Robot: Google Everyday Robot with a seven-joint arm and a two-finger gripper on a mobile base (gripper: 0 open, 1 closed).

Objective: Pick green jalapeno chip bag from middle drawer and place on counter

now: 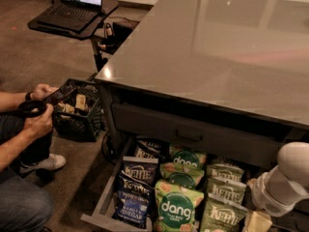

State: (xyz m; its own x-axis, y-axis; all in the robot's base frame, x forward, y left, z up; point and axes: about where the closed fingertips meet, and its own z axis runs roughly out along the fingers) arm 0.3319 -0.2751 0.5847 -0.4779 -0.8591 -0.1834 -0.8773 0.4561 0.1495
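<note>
Three columns of bags lie face-up in the open middle drawer (107, 204), so each label reads from above. The green jalapeno chip bag (223, 192) sits in the right-hand column, touching the dang bags (177, 208). The gripper (260, 218) hangs just beside that column, probably staged for a reach; it is open. The counter (217, 47) above is the destination.

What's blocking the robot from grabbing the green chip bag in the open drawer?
Nothing visible does. The end effector sits at the right end of the open drawer, just beside the green jalapeno chip bags, which lie uncovered.
</note>
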